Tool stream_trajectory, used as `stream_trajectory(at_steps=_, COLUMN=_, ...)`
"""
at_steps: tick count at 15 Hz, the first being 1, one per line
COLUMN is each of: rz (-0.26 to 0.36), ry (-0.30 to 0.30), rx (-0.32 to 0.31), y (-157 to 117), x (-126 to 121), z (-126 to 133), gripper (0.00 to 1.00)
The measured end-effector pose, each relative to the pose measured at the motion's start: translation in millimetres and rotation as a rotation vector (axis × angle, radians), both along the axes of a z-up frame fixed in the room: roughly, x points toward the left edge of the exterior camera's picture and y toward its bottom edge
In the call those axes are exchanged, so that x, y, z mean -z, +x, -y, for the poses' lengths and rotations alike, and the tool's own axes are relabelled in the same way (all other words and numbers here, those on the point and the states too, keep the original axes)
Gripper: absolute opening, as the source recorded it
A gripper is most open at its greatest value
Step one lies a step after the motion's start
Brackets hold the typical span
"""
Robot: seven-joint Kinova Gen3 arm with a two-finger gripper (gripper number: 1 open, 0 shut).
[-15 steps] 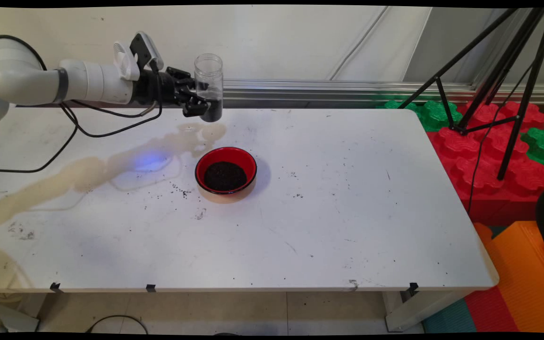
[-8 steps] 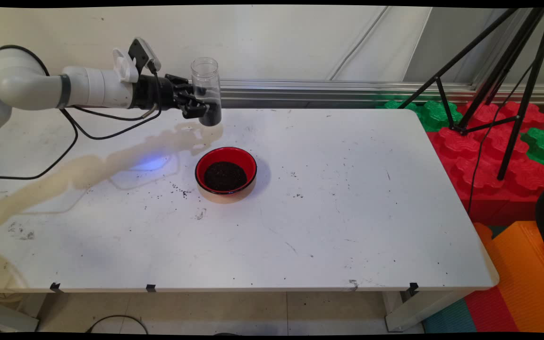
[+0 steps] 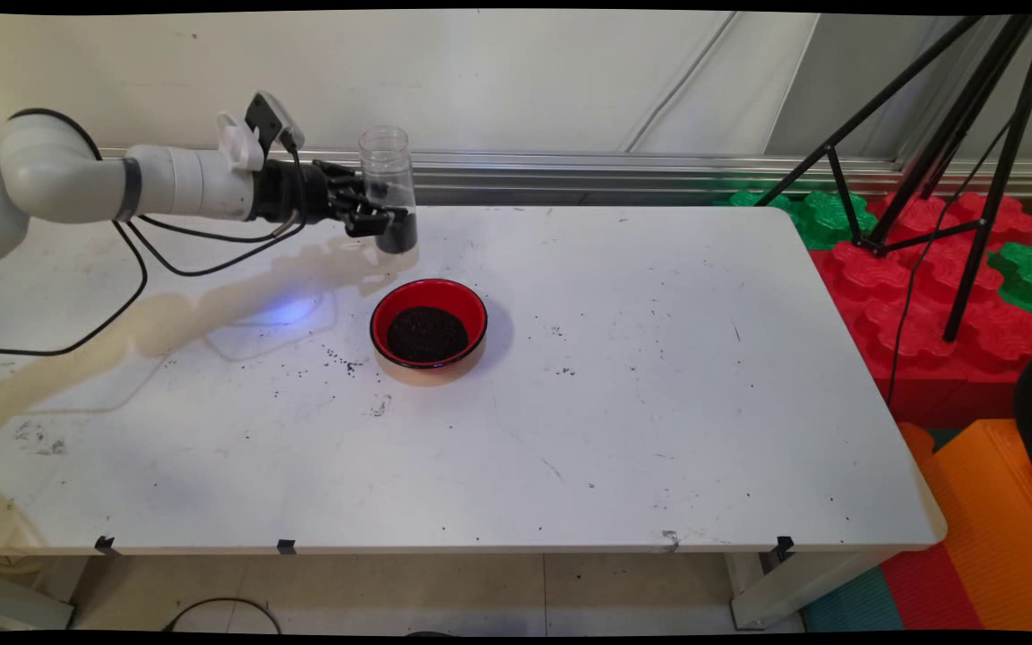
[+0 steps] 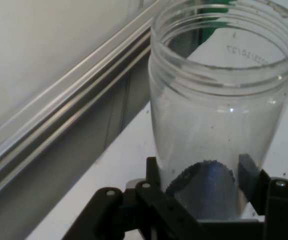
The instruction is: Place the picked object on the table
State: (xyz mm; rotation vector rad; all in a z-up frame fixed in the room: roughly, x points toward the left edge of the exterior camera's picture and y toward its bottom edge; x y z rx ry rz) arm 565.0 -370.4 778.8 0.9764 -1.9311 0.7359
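Your gripper had its fingers closed on the lower part of a clear plastic jar, which it held upright and lidless above the far side of the white table. You could see a little dark granular material in the jar's bottom. A red bowl holding the same dark stuff sat on the table nearer the camera, apart from the jar. Dark specks were scattered left of the bowl.
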Motion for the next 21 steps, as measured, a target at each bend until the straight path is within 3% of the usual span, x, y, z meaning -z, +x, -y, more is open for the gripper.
stream_trajectory(at_steps=16, rz=0.015, ry=0.043, rx=0.011, y=14, x=39, z=-6, gripper=0.00)
stream_trajectory(at_steps=17, rz=0.016, ry=0.043, rx=0.012, y=14, x=40, z=-7, gripper=1.00)
stream_trajectory(at_steps=21, rz=0.019, ry=0.043, rx=0.015, y=16, x=44, z=-7, gripper=1.00)
